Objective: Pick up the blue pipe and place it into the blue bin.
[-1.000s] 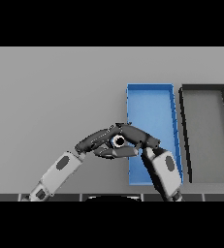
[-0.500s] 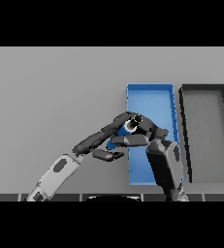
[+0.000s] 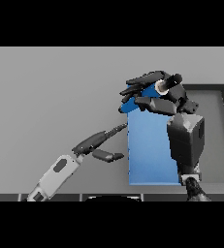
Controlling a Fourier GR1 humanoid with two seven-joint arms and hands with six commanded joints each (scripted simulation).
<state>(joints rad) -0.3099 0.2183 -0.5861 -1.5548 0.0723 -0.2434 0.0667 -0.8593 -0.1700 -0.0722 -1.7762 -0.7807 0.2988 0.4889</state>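
Now the right hand (image 3: 164,97), fingers curled round the pipe (image 3: 133,99), holds it over the bin (image 3: 150,155) for dropping, while the left hand (image 3: 96,143) rests open alongside.

Blue pipe (image 3: 143,93) held above blue bin (image 3: 150,150)

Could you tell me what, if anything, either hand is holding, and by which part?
The right hand is curled round the blue pipe above the blue bin; which part it grips cannot be told. The left hand holds nothing.
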